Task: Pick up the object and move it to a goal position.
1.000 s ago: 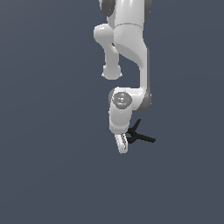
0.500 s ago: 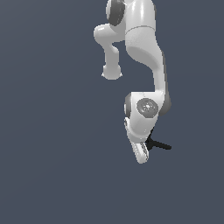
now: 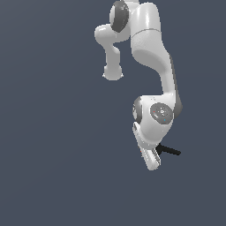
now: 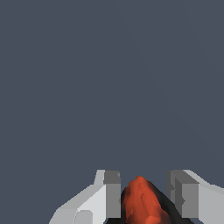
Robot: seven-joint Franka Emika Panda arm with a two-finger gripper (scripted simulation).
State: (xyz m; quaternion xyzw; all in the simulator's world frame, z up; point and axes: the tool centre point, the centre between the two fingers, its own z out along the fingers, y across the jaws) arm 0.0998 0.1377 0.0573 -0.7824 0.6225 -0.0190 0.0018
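Clamp (image 3: 170, 151): small, black, thin handle jutting out; red tip (image 4: 141, 202).
Gripper (image 4: 144, 192): fingers closed around the clamp's red tip.
Writing: none legible.

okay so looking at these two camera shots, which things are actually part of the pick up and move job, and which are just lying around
Part of the job:
- the clamp, black with a red tip, sitting between the gripper's fingers
- the gripper, closed around the clamp

Just lying about:
- nothing else shows in either view, only a plain grey background
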